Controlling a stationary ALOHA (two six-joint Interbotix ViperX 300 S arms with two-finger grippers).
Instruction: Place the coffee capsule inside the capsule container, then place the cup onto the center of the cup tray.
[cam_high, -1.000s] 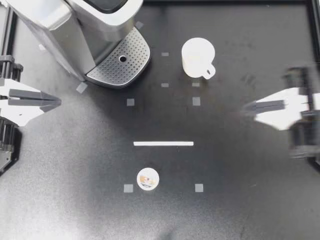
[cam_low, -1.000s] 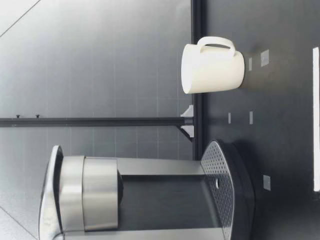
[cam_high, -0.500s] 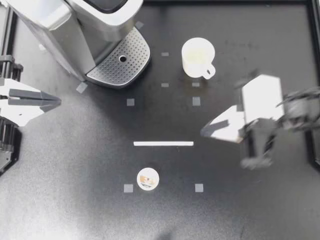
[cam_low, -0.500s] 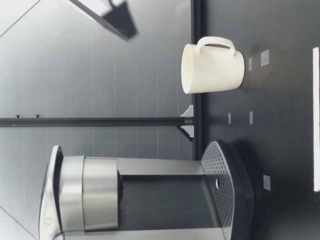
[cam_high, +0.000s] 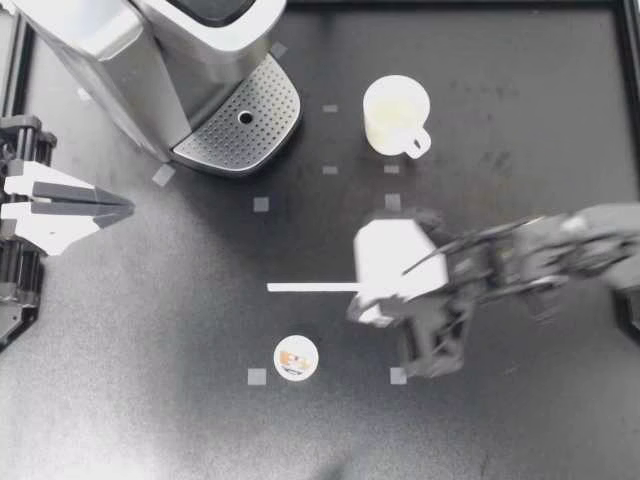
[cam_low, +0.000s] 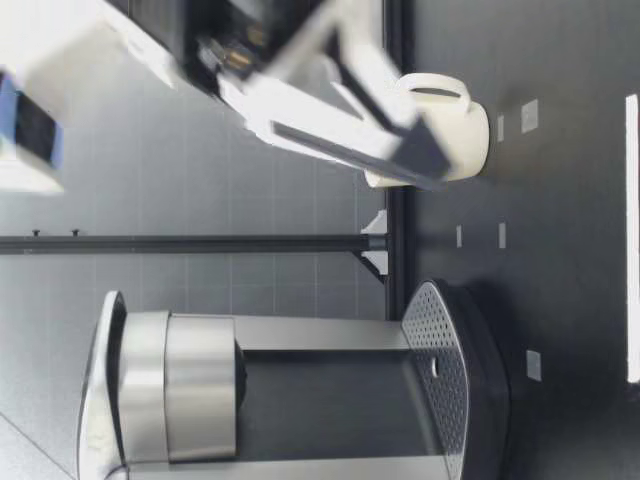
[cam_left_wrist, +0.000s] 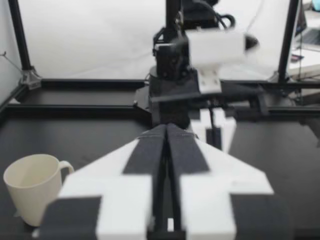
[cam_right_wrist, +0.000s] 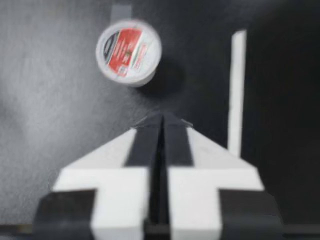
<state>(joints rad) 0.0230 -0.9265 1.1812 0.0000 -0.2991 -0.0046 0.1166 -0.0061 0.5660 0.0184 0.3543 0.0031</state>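
**A shove is looming**

The coffee capsule (cam_high: 296, 358) is lying at the front of the worktop (cam_high: 520, 420), just ahead of my right hand (cam_high: 362, 308), pinched together and empty. Lowering unopened, it could be shoving the capsule aside. Farther back, the cup (cam_high: 396, 113) is waiting.

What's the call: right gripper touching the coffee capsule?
Apart. Top view shows my right gripper short of the coffee capsule; right wrist view shows bare table between its shut fingers and the capsule.
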